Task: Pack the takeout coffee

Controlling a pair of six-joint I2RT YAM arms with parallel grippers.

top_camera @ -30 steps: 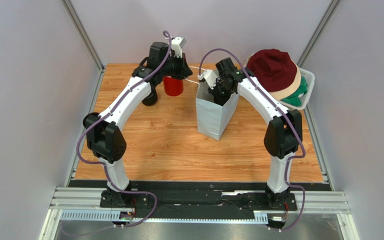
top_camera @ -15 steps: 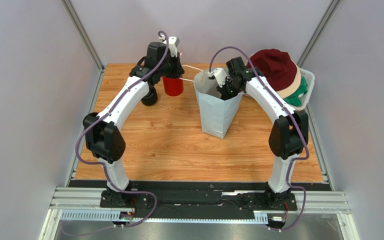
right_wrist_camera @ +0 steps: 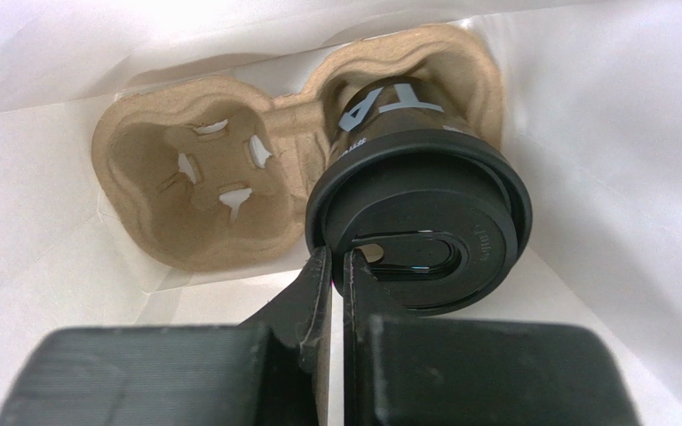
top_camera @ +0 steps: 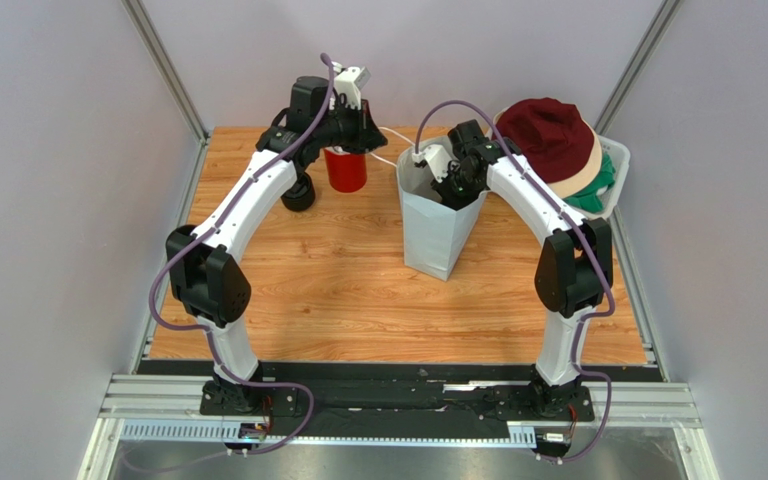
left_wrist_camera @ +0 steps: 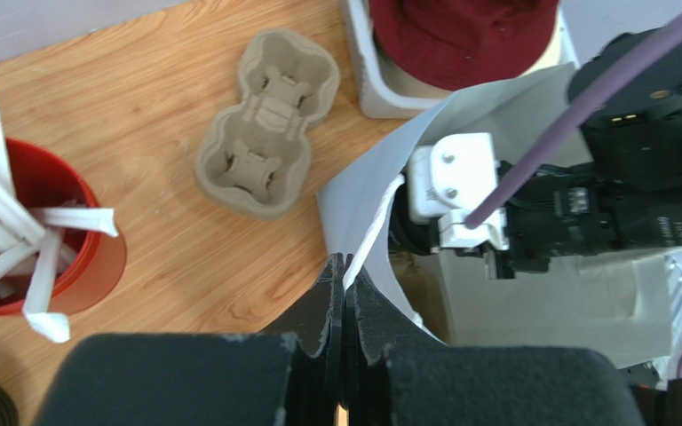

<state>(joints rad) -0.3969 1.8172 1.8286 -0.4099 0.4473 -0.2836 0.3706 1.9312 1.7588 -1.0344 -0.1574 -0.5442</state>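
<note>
Inside bag (top_camera: 438, 235), coffee (right_wrist_camera: 416, 222) in carrier (right_wrist_camera: 131, 142).

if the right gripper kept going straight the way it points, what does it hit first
Most likely the black round plastic lid of the takeout coffee cup; the shut tips of the right gripper sit at its rim, though contact is unclear.

You had one white paper bag (top_camera: 438, 225), two pulp carriers, one carrier (left_wrist_camera: 267, 133) on the surface (top_camera: 308, 290), one carrier (right_wrist_camera: 194, 191) in the bag, one lidded coffee cup (right_wrist_camera: 416, 231), one red cup of straws (top_camera: 346, 172), one black round piece (top_camera: 300, 198), one white basket (top_camera: 618, 155).
</note>
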